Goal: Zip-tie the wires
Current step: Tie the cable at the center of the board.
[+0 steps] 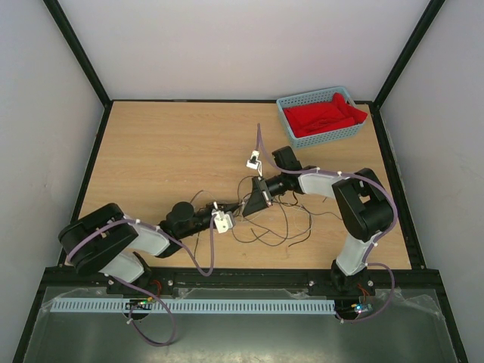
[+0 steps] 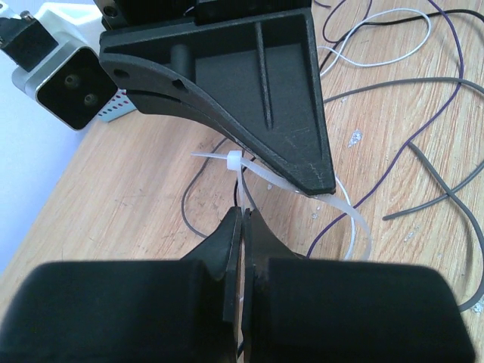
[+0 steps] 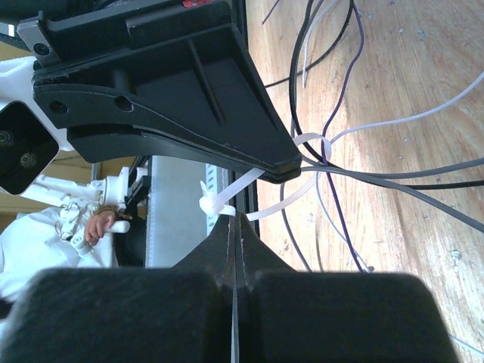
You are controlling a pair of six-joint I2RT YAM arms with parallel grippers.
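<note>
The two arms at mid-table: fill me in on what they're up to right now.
Both arms meet over the wooden table, working one pale zip tie. The left hand is shut on its strap just below the locking head. The right hand is shut on it too, close by. The strap is already threaded through the head and appears to loop loosely around a few of the thin wires. The loop is not yet pulled tight.

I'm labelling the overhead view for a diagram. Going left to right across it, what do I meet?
left arm's shoulder → left gripper → right gripper → blue basket. The wires and the right arm overlap these, so they are left out.
</note>
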